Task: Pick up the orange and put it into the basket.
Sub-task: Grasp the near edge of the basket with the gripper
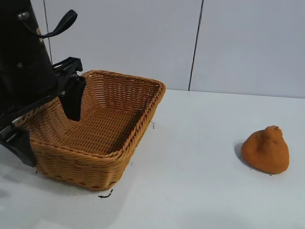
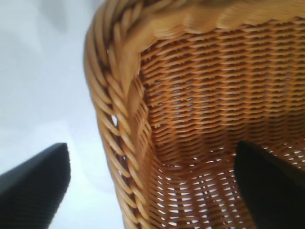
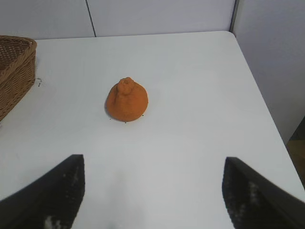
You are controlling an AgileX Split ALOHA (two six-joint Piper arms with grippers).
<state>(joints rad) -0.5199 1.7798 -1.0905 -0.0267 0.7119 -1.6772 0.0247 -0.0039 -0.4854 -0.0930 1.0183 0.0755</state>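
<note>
The orange [image 1: 266, 149] sat upright on the white table [image 1: 199, 191], well apart from the basket [image 1: 96, 137] and touched by nothing. It was matte and lumpy, broad and rounded at the base and narrowing to a knobby top, its skin a dull orange-brown. It looked light and fairly firm, with a rough skin unlikely to slip, though a hard squeeze might dent it; the safest hold seemed to be across the broad lower body, since the knob at the top offered little to grip and fingers could slide off the taper. The basket was a large rectangle of tan woven wicker with flaring sides and a thick braided rim, stiff-looking and empty as far as could be seen. The left gripper [image 1: 50, 123] pointed steeply down with its dark fingers spread wide, straddling the basket's near wall, one finger [image 2: 269, 183] inside over the woven floor and the other outside over the table. The right gripper [image 3: 152, 191] faced the orange from a distance, its jaws apart and holding nothing.
</note>
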